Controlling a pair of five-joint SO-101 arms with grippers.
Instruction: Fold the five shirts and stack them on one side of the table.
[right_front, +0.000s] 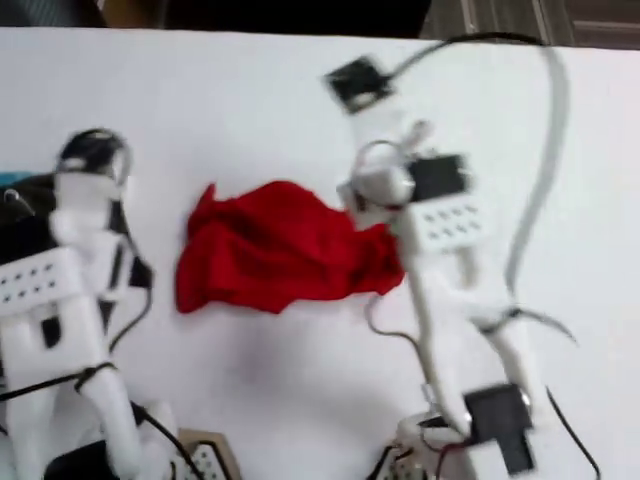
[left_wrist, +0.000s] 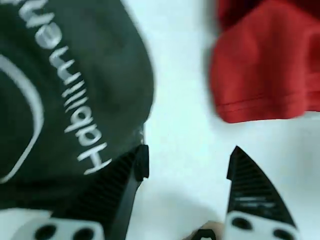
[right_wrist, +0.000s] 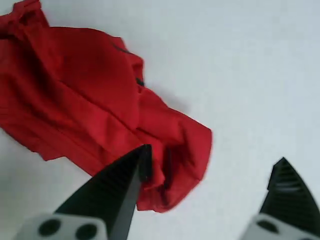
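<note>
A crumpled red shirt (right_front: 280, 250) lies in the middle of the white table (right_front: 250, 110). My right gripper (right_front: 380, 185) hangs at the shirt's right end. In the right wrist view it (right_wrist: 212, 167) is open above the table, one finger over the red shirt's (right_wrist: 90, 100) edge and nothing between the fingers. A black shirt with white print (right_front: 25, 215) lies at the table's left edge, under the left arm. My left gripper (left_wrist: 187, 162) is open over bare table, between the black shirt (left_wrist: 65, 90) and the red shirt (left_wrist: 270, 65).
A teal sliver (right_front: 10, 180) shows at the left edge beside the black shirt. Both arm bases and their cables (right_front: 480, 420) stand along the front edge. A grey cable (right_front: 545, 150) arcs over the right side. Bare table lies behind and to the right.
</note>
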